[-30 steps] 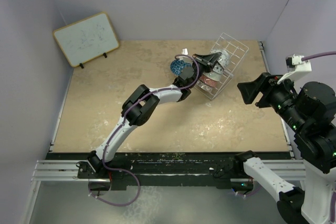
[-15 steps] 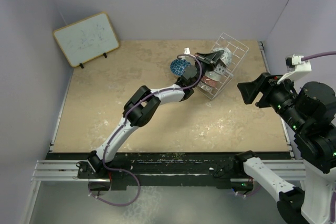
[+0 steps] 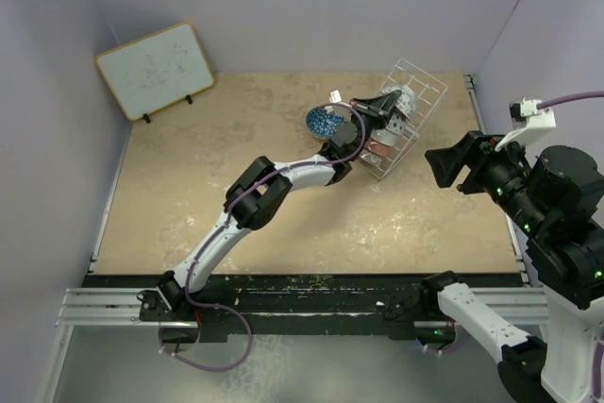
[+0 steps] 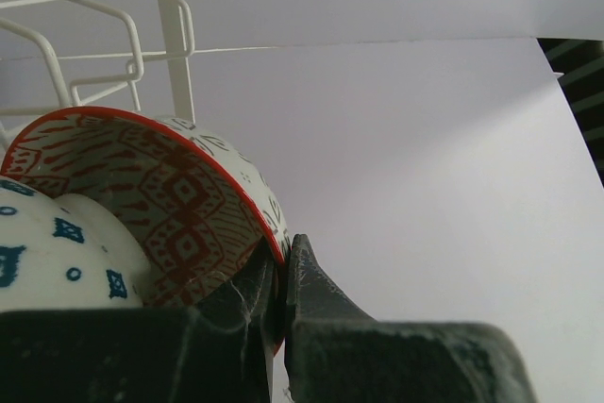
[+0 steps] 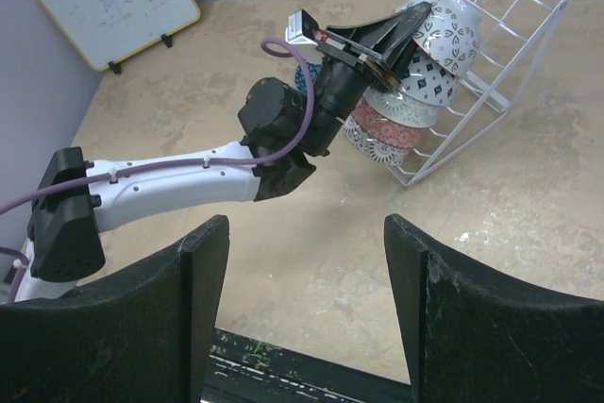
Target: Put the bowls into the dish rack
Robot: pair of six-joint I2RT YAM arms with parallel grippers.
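Observation:
The white wire dish rack (image 3: 422, 92) stands tilted at the back right, with several bowls (image 5: 401, 106) stacked on edge inside it. My left gripper (image 3: 382, 105) reaches into the rack and is shut on the rim of a bowl with a red patterned inside (image 4: 142, 200). Its fingertips (image 4: 302, 276) pinch the red rim, beside a white bowl with blue marks (image 4: 57, 252). A blue patterned bowl (image 3: 323, 120) sits on the table just left of the rack, partly hidden by the left arm. My right gripper (image 5: 307, 224) is open and empty, held high over the table's right side.
A framed whiteboard (image 3: 154, 70) leans at the back left corner. Purple walls close in the table on the left, back and right. The left arm (image 3: 283, 175) stretches diagonally across the middle of the table.
My left gripper has barely moved with the bowl. More of the blue bowl now shows. The right arm has barely moved.

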